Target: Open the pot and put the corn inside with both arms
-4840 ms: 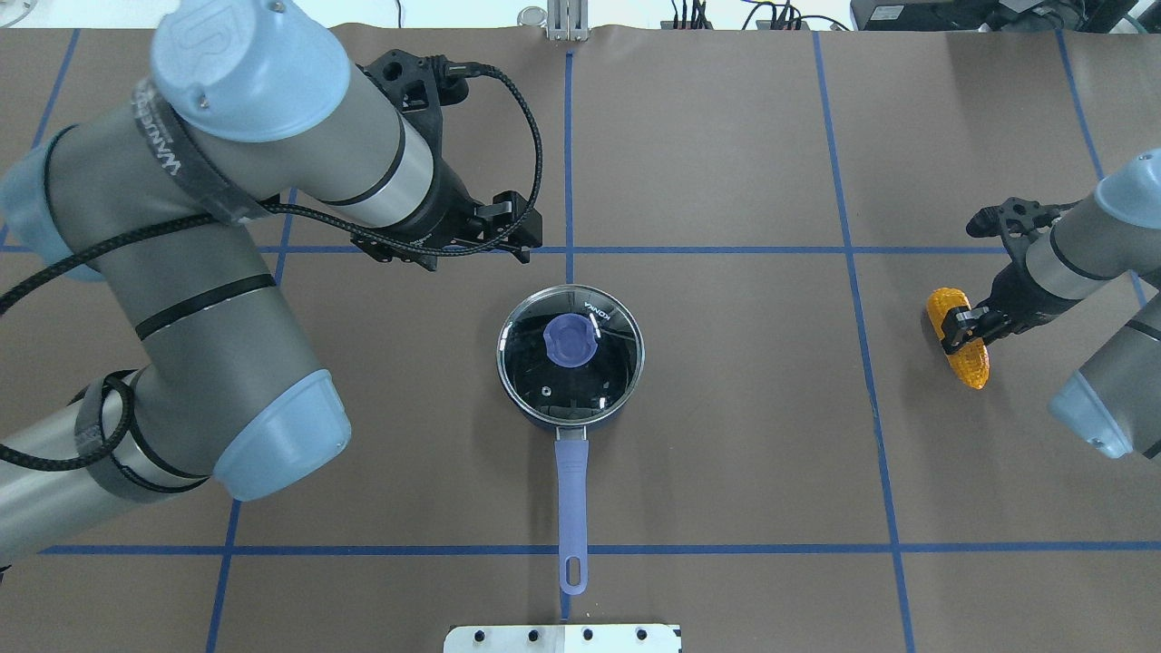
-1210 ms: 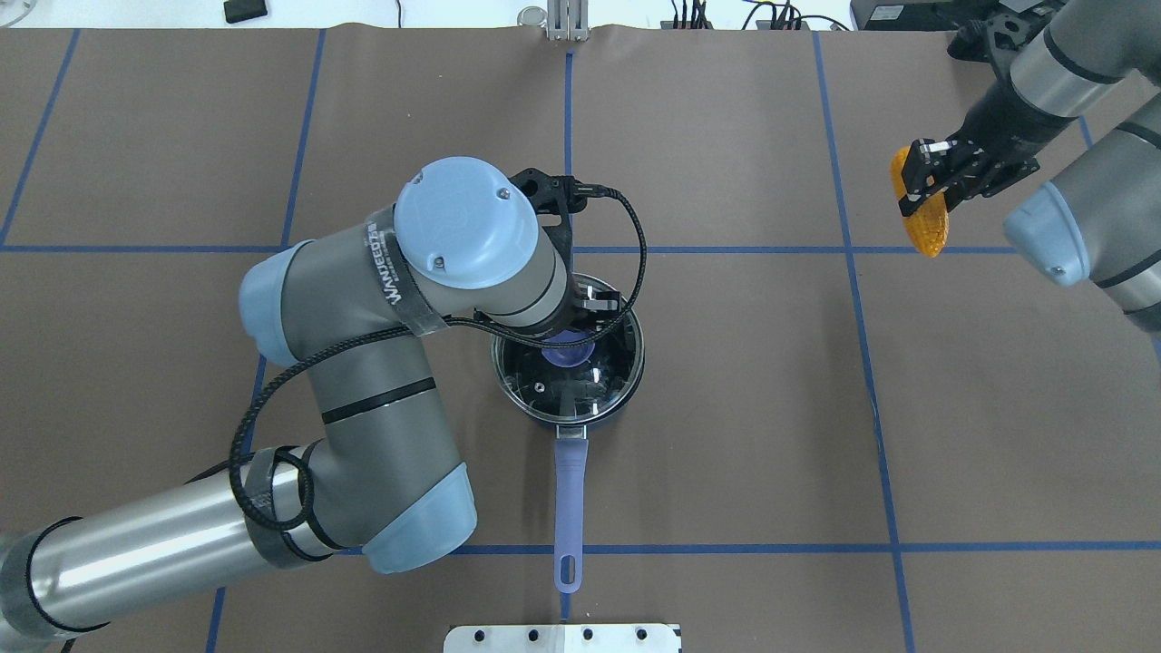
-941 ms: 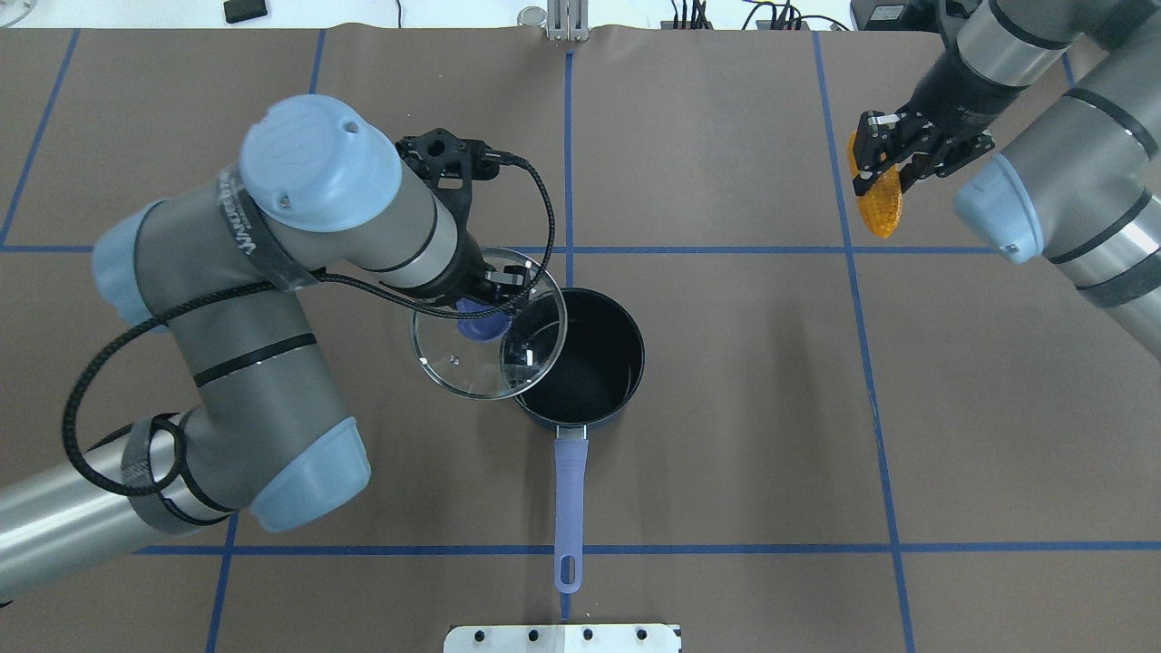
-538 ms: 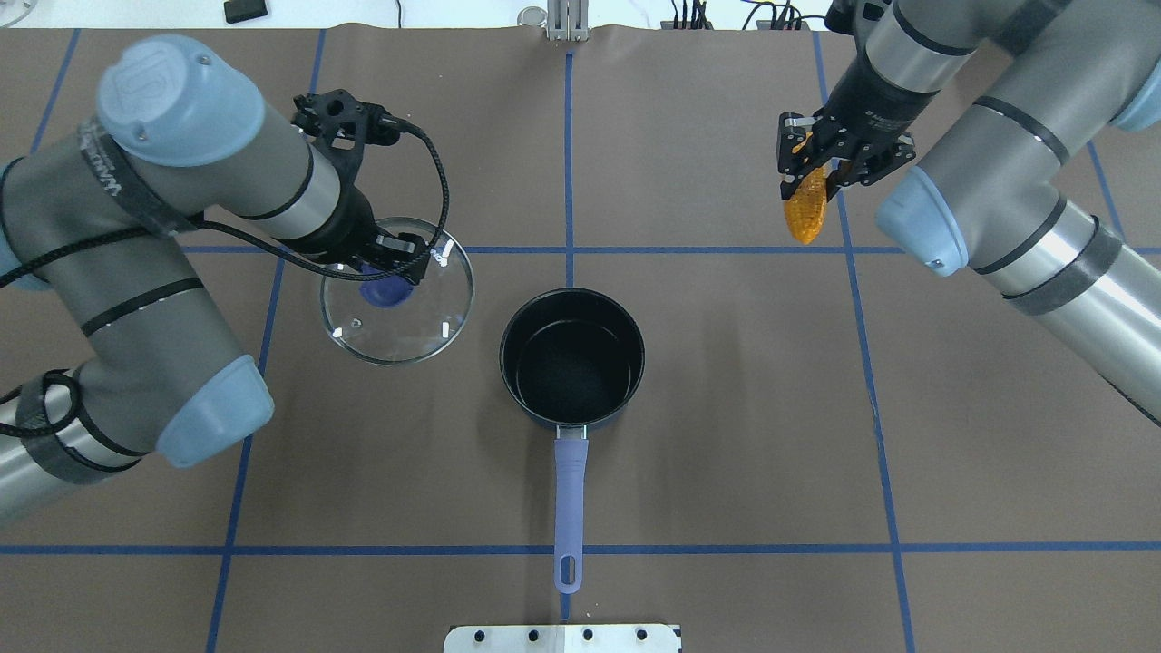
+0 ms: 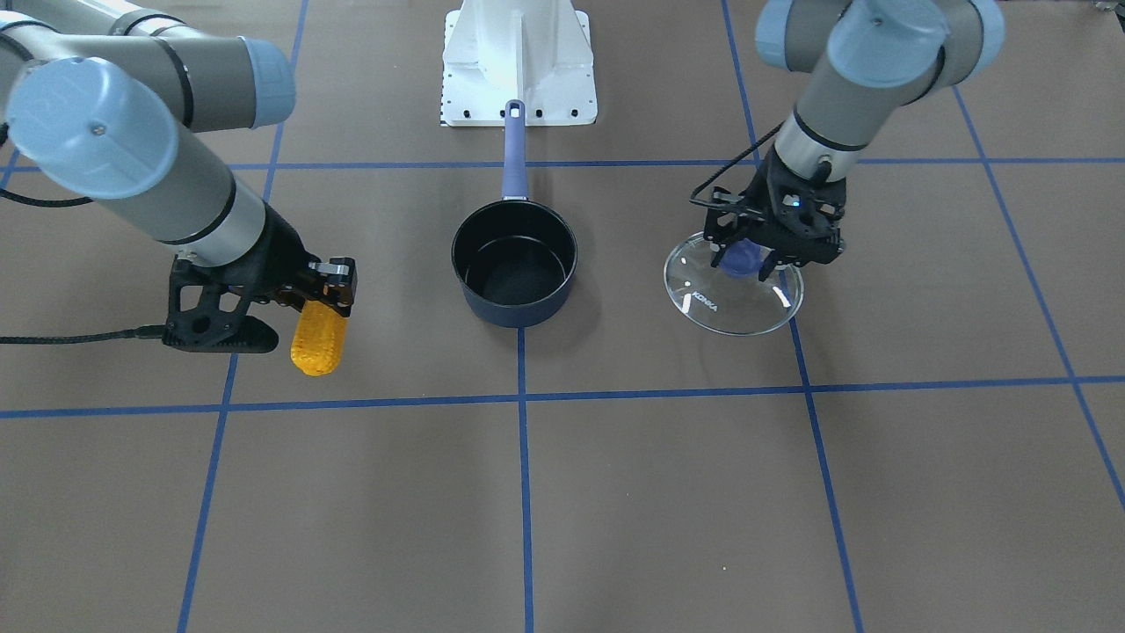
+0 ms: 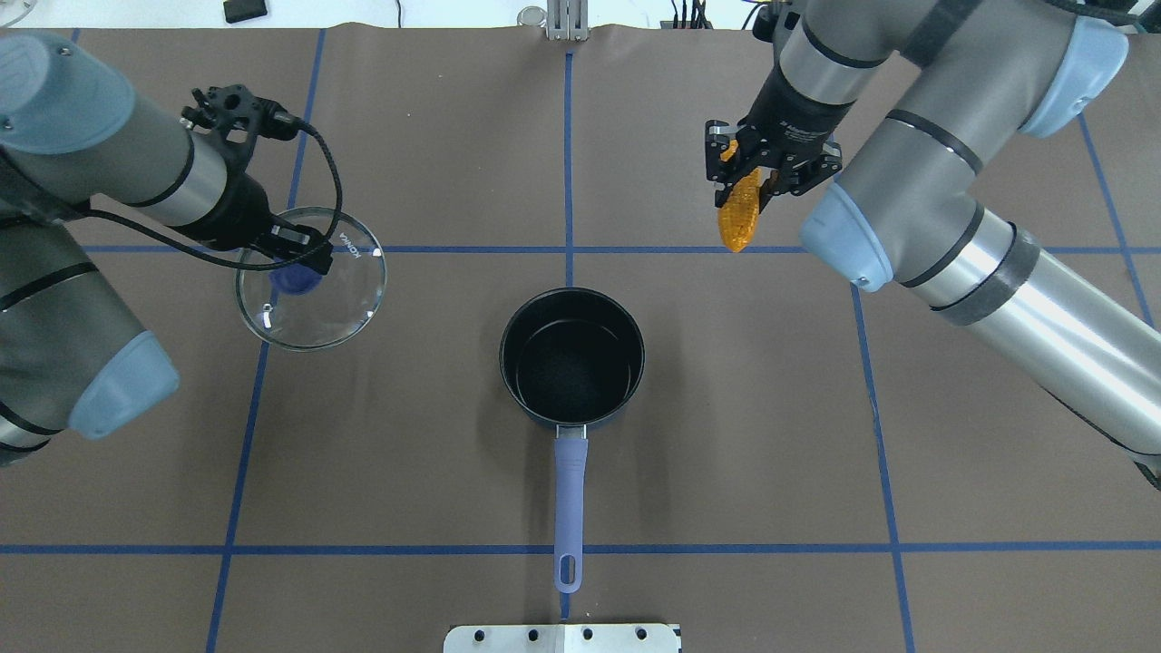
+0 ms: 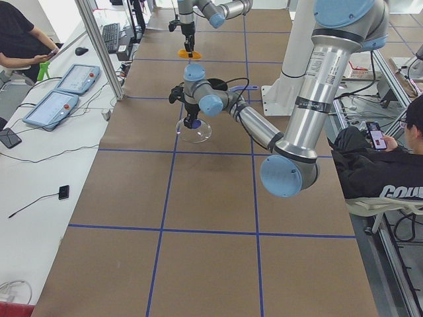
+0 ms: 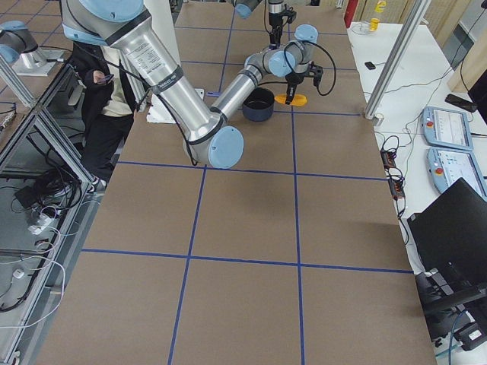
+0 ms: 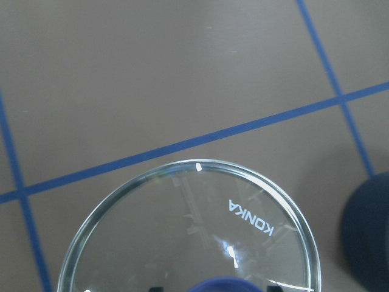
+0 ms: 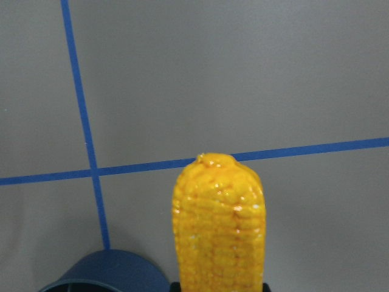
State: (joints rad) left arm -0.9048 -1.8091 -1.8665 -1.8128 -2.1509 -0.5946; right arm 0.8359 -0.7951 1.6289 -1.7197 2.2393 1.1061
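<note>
While the pot [image 5: 514, 314] stands open mid-table in the front-facing view, the left gripper [image 5: 745, 259] clamps its glass lid [image 5: 729, 309] by the knob, well aside. Overhead, the right gripper [image 6: 748, 177] pinches the bumpy orange-yellow corn [image 6: 736, 216], hanging short of the dark, empty pot; dropping it in remains.

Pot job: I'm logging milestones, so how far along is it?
Done: the lid is off the pot, which sits open and empty. In hand: the left gripper holds the lid off to one side; the right gripper holds the corn, short of the pot. Left: bring the corn over and release it inside.
</note>
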